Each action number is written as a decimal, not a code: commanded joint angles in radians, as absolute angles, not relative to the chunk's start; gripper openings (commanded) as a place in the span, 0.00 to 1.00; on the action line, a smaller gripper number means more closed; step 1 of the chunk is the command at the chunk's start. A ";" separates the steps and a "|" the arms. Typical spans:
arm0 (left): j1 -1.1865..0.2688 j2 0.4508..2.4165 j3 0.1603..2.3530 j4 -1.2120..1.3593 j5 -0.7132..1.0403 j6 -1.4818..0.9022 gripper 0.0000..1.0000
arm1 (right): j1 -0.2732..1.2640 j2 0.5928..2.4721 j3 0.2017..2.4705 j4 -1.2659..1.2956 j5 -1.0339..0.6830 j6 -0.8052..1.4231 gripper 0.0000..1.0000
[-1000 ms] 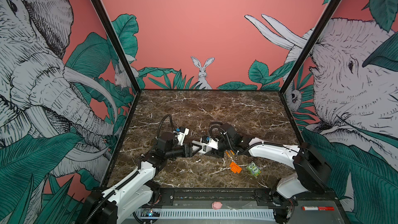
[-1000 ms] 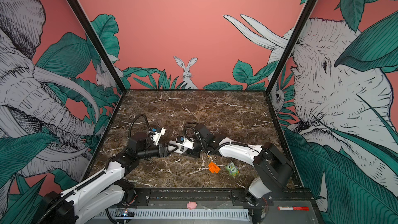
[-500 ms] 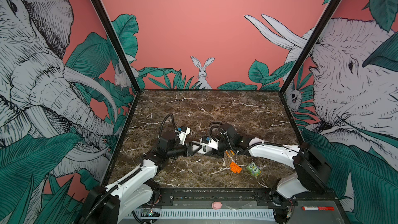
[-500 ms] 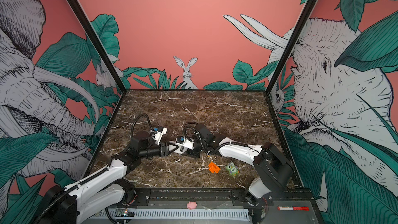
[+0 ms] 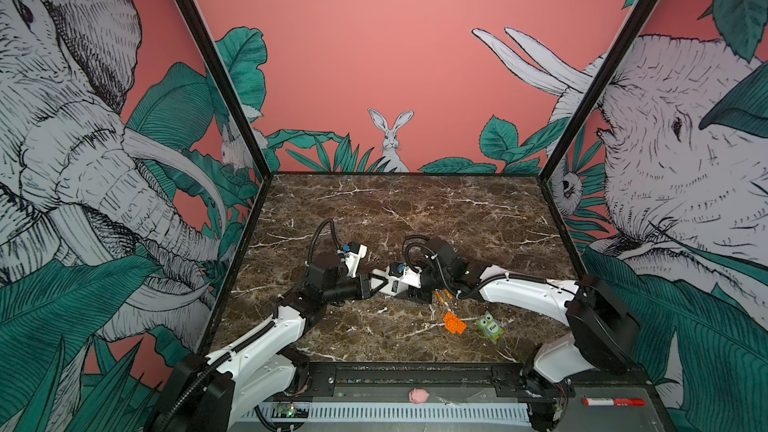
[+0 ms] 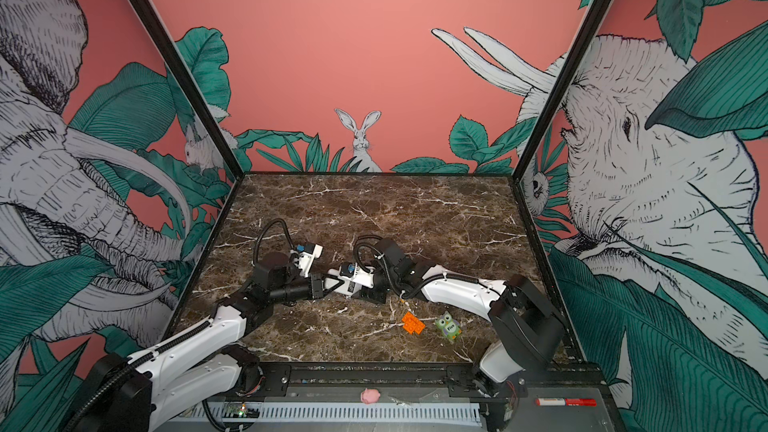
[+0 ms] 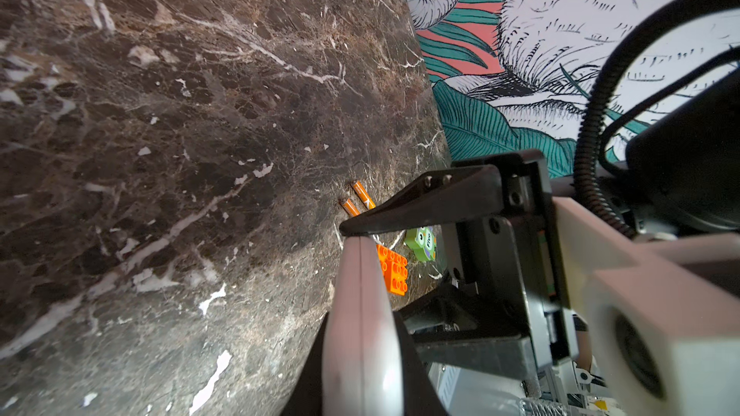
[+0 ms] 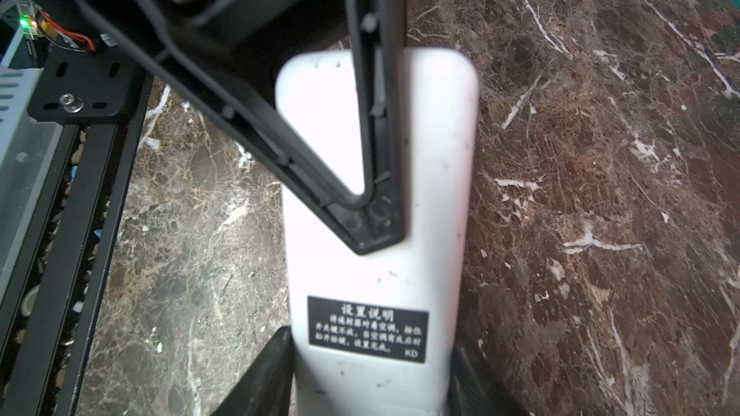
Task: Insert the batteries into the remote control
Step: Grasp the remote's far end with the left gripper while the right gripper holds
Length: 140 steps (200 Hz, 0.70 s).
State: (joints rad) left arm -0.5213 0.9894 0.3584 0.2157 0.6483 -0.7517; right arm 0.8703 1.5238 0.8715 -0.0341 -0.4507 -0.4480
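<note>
Tugging with your left hand (image 5: 374, 284) pinched on one end of the oblong white plastic remote control (image 8: 380, 274) while your right hand (image 8: 370, 378) clamps its sides could twist it free and drop it onto the two thin orange cylindrical batteries (image 7: 362, 195) loose on the brown marble surface (image 7: 180, 134).

A black label (image 8: 367, 329) on the remote's (image 8: 432, 154) white back sat between the right pincer's (image 8: 370, 354) fingers. It carried white Chinese print headed "设置说明" and ended in "KD" at one corner; the smaller lines were too fine to read surely. The owl (image 5: 490, 327), well apart from that pincer, bore "Five".
</note>
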 commanded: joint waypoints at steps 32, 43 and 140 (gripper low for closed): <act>-0.525 0.981 0.351 0.299 0.631 -0.754 0.00 | 0.872 1.468 0.889 -0.033 -0.462 -0.375 0.61; -0.526 0.979 0.350 0.308 0.625 -0.752 0.00 | 0.871 1.457 0.884 -0.033 -0.455 -0.352 0.67; -0.526 0.974 0.319 0.442 0.556 -0.766 0.00 | 0.850 1.294 0.780 0.070 -0.388 0.220 0.86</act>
State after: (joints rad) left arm -0.5213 0.9874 0.3412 0.3370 0.5735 -0.7540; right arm 0.8677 1.3239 0.7975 0.0032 -0.4183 -0.0181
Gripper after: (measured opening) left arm 0.195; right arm 0.862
